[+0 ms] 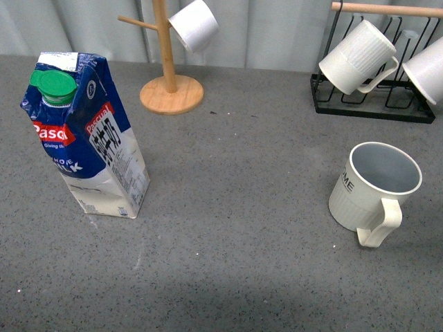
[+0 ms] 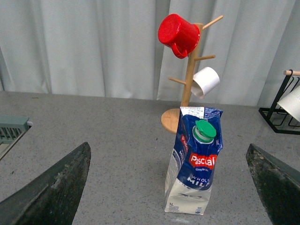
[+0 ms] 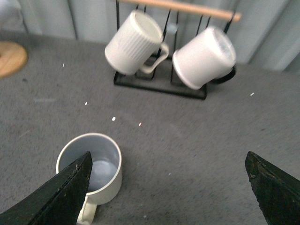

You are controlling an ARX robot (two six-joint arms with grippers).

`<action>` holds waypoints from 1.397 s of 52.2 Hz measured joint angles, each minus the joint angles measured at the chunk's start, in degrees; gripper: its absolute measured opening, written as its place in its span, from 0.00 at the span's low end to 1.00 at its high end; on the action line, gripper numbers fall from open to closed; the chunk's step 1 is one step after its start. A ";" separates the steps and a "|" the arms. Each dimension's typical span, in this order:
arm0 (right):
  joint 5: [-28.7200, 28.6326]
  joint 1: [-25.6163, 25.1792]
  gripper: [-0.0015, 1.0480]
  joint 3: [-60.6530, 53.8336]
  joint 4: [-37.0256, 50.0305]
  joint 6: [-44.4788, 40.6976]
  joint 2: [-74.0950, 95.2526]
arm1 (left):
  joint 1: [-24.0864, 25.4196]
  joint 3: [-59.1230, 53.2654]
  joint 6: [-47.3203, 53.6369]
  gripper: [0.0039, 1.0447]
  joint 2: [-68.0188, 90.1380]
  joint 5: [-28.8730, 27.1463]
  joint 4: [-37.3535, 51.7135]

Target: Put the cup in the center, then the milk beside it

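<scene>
Left gripper (image 2: 168, 146) and right gripper (image 3: 168, 154): jaws released, empty. Risk: cup (image 1: 374, 185) could tip if pinched by 1 wall; milk (image 1: 86, 138) untouched.

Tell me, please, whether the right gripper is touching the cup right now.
Apart. The front view shows the cup standing alone, bare tabletop all round it and no gripper near. The right gripper has its jaws wide open.
</scene>
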 joint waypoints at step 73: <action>-5.40 2.78 0.41 29.79 -17.94 9.99 47.08 | 0.00 0.00 0.00 0.94 0.00 0.00 0.00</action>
